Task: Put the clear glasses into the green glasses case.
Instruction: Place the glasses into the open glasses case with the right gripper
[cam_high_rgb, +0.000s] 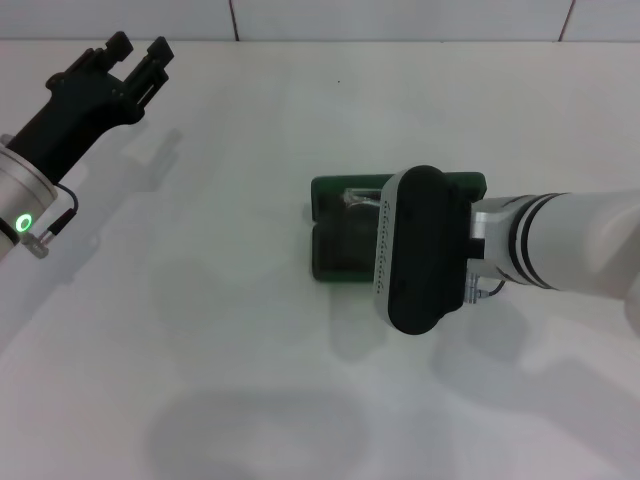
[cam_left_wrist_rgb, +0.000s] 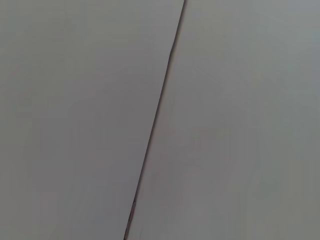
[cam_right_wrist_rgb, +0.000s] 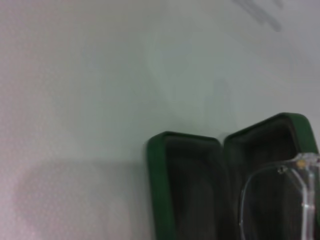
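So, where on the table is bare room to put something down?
The table is bare between the left end effector and the green glasses case, and along the near edge. It is crowded at the case, under the right arm.

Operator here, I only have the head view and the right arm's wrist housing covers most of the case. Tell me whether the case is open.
Observer: Open. The right wrist view shows both halves of the green glasses case lying apart, dark lining up.
Operator: Report where the glasses are.
Observer: The clear glasses sit over one half of the case; whether they rest in it I cannot tell.
Operator: Give me the right gripper's fingers.
Observer: Neither view shows them; only the right arm above the case.
Operator: Check the left wrist view.
Observer: Only bare white surface with a dark seam; the left gripper is far off, open.
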